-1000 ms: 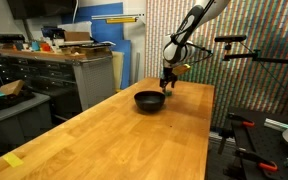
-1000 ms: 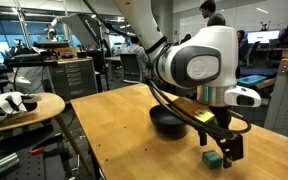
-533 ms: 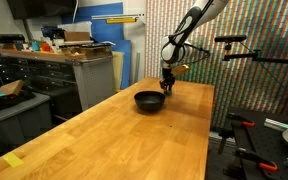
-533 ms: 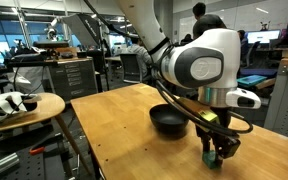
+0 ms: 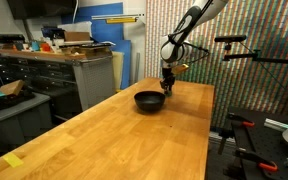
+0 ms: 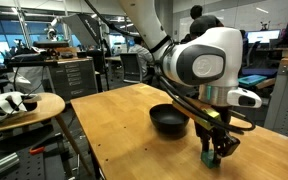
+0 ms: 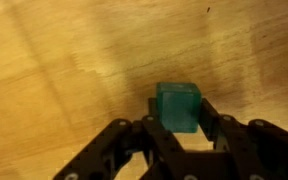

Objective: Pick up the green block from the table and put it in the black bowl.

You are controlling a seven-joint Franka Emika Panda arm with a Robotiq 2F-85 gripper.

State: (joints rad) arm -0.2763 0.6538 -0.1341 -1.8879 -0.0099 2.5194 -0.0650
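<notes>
As the bowl [image 6: 168, 121] is sitting mid-frame on the table [image 6: 104, 125] in an exterior view, the gripper [image 6: 217, 157] is hanging low at the wood just right of it. Its fingers [image 7: 212, 116] are pinching the block [image 7: 178, 107], which is lying on the table at lower centre of the wrist view.

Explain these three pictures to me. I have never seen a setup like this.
The machine is a robot arm with a two-fingered tool at its end. Two pictures come from cameras standing in the room at different spots; the third from a camera on the arm's wrist, looking down past the tool. On the wooden table sit a black bowl and a small green block. The tool's fingers stand on either side of the block, near the bowl. They have closed on it and grip it.
</notes>
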